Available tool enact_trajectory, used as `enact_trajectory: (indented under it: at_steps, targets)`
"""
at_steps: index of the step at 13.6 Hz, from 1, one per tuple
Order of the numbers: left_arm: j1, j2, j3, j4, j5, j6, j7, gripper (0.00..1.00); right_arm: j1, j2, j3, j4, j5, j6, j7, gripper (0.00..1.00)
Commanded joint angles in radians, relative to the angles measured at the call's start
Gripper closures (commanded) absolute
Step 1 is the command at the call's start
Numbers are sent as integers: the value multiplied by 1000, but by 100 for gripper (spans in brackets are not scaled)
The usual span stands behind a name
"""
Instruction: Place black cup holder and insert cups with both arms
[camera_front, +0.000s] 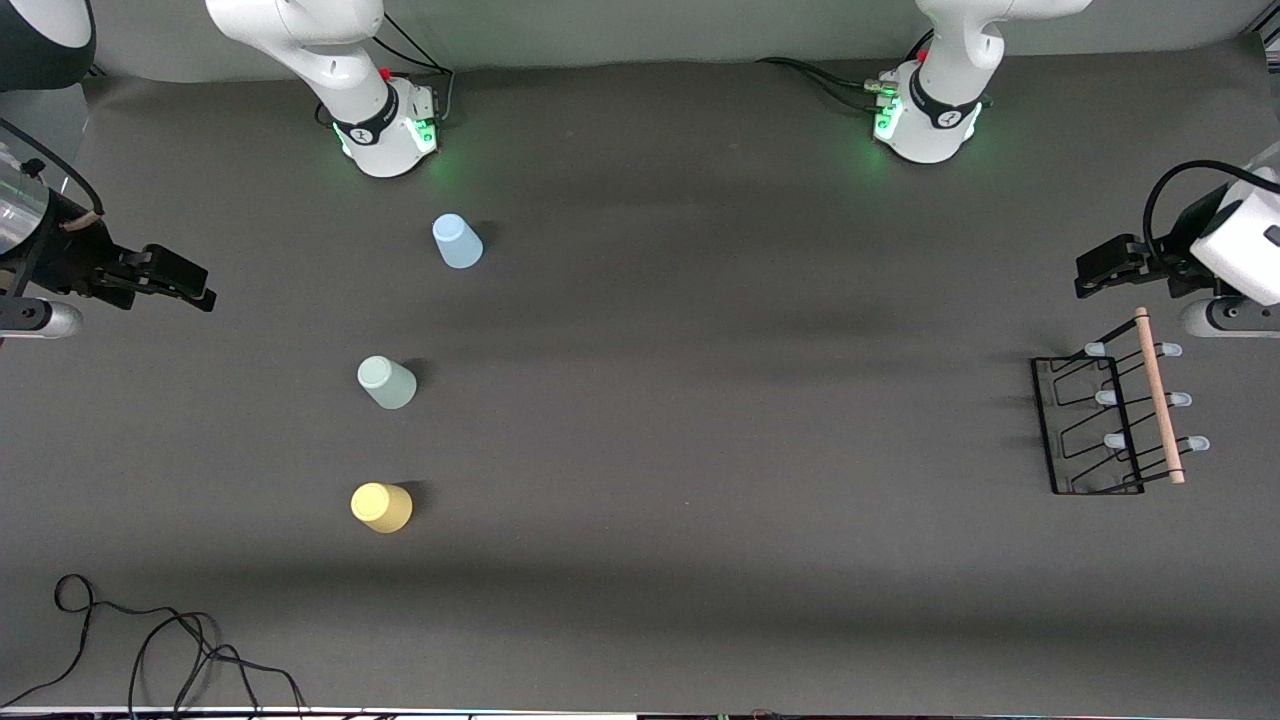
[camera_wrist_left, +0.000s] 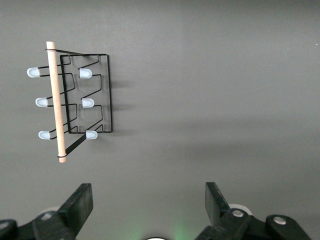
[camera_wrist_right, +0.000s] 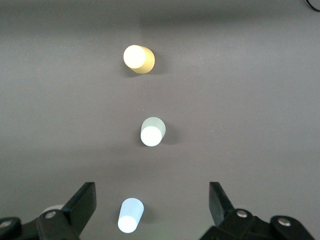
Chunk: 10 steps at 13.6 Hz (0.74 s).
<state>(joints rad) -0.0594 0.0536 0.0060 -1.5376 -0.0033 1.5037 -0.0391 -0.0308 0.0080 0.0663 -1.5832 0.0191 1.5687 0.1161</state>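
Observation:
The black cup holder (camera_front: 1090, 425) with its wooden rod (camera_front: 1160, 396) and pale-blue-tipped pegs lies on the table at the left arm's end; it also shows in the left wrist view (camera_wrist_left: 102, 95). Three cups stand upside down in a row toward the right arm's end: pale blue (camera_front: 457, 241) farthest from the front camera, mint green (camera_front: 387, 382) in the middle, yellow (camera_front: 381, 507) nearest. They also show in the right wrist view: blue (camera_wrist_right: 130, 215), mint (camera_wrist_right: 152, 131), yellow (camera_wrist_right: 138, 58). My left gripper (camera_front: 1097, 272) (camera_wrist_left: 149, 200) is open and empty, up beside the holder. My right gripper (camera_front: 190, 285) (camera_wrist_right: 152, 200) is open and empty, over the table's end, apart from the cups.
The dark grey table mat (camera_front: 700, 400) spreads between cups and holder. Loose black cables (camera_front: 150, 640) lie at the table's front edge near the right arm's end. Both green-lit bases (camera_front: 390, 130) (camera_front: 925, 120) stand along the back edge.

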Motion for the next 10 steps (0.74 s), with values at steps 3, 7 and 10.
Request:
enact_trajectory:
  at_steps: [3, 7, 10]
  targets:
    - [-16, -21, 6, -12, 19, 3, -7, 0, 11, -2, -13, 0, 10, -6, 7, 0]
    - [-11, -21, 8, -10, 19, 1, -7, 0, 5, -2, -13, 0, -2, -13, 7, 0]
    - [-7, -23, 9, -10, 20, 1, -7, 0, 5, -2, -19, 0, -2, -13, 7, 0]
